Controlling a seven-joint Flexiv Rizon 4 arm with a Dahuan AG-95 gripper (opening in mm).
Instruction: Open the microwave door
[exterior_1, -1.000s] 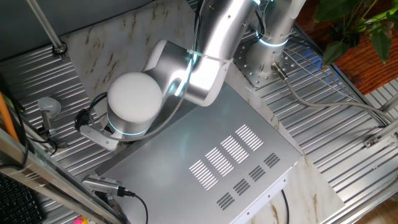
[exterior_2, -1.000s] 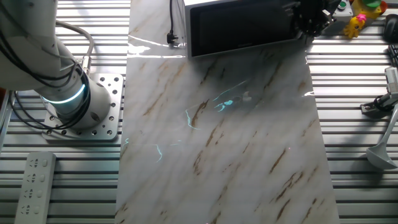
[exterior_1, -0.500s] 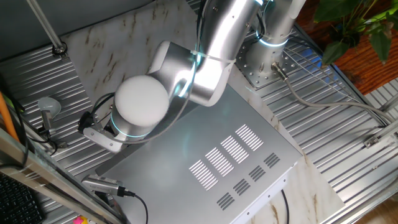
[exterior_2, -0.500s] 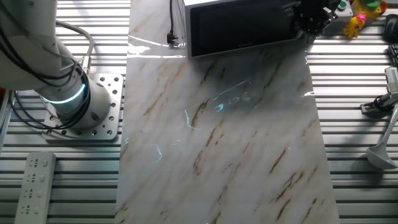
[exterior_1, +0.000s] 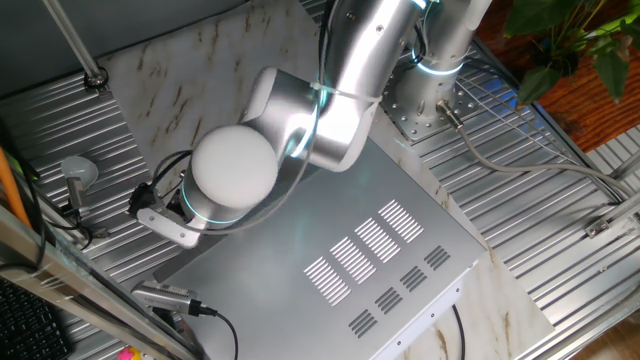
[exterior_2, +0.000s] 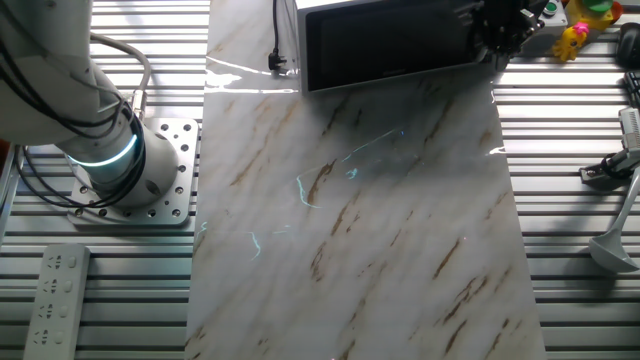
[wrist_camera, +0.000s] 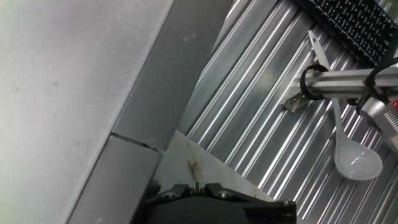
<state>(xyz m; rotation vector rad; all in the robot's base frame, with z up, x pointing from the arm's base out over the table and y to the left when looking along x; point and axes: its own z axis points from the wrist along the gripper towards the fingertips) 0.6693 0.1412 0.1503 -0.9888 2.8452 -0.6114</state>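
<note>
The microwave (exterior_1: 370, 250) is a big silver box with vent slots on top; my arm's elbow hangs over its left end. Its black door (exterior_2: 390, 45) faces the marble board (exterior_2: 360, 220) and looks flush with the box. My gripper (exterior_2: 497, 30) is a dark shape at the door's right edge. In the hand view the microwave's grey side (wrist_camera: 74, 81) fills the left, with a seam low down. The gripper (wrist_camera: 198, 186) shows only at the bottom edge, fingers close together with nothing between them.
A white spoon (wrist_camera: 356, 163) and a metal clamp rod (wrist_camera: 342, 81) lie on the ribbed table right of the microwave. A keyboard (wrist_camera: 354, 25) sits beyond. The arm's base (exterior_2: 130, 170), a power strip and a power cord (exterior_2: 277, 40) are on the other side.
The arm's elbow has shifted a little to the right over the microwave's left end. The door and gripper look unchanged in the other fixed view.
</note>
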